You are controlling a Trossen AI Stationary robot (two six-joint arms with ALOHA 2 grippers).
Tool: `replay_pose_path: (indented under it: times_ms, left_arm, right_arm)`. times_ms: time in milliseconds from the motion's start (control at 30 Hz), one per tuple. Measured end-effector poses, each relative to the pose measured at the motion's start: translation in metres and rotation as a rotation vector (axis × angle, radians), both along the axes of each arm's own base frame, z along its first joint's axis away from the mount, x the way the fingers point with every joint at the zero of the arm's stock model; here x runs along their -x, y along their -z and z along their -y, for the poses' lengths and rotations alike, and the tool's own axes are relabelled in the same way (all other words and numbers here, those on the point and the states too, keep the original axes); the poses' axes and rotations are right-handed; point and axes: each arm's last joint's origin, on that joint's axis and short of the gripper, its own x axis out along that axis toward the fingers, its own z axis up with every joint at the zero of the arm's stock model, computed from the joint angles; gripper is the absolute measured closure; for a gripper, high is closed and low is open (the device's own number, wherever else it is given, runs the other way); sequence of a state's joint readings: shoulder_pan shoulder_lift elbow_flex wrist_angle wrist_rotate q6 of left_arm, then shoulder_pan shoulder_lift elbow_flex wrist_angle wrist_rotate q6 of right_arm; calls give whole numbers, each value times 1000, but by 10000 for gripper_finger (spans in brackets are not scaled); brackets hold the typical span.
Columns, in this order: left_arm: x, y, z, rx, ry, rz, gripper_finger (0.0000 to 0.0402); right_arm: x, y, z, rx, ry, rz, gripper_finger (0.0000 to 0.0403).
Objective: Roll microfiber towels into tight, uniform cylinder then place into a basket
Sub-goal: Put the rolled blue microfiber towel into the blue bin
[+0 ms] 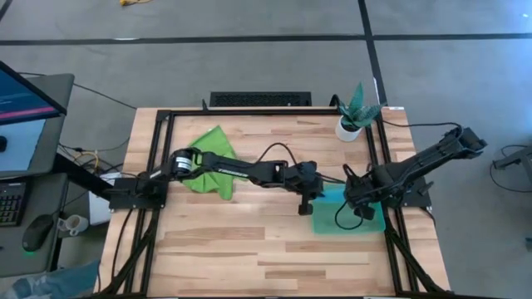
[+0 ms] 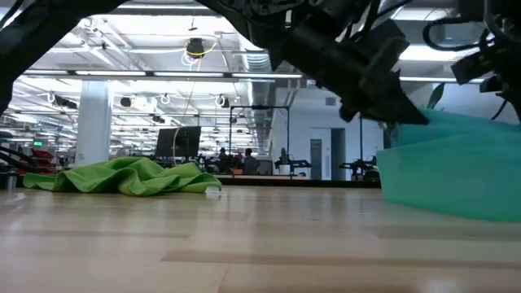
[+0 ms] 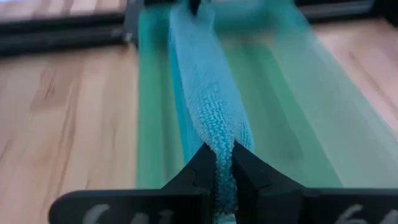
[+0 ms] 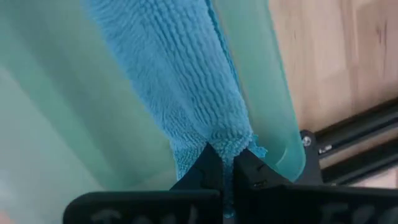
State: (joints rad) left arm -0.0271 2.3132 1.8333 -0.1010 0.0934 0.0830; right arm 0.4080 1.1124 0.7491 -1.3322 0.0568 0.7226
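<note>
Both the left gripper and the right gripper pinch the ends of the rolled blue towel over the basket at four o'clock, while the green towel lies unrolled at ten o'clock.

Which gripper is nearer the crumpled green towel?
Left. The left gripper sits at the basket's near edge, shut on the blue towel, with the green towel behind along its arm. The right gripper is over the basket's far side.
</note>
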Motion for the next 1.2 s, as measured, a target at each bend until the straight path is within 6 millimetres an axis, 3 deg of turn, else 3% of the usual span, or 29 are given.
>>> replay_pose_path:
  times_ms: [300, 867, 1200]
  left_arm:
    - [-2, 16, 16, 83, 33, -38, 393]
    - [3, 21, 50, 140, 72, -83, 393]
    - [4, 22, 53, 136, 79, -92, 369]
  right_arm:
    - [-1, 3, -14, -76, 21, -11, 386]
    - [-16, 27, -51, -224, 97, -117, 386]
    - [-15, 26, -52, -243, 117, -115, 386]
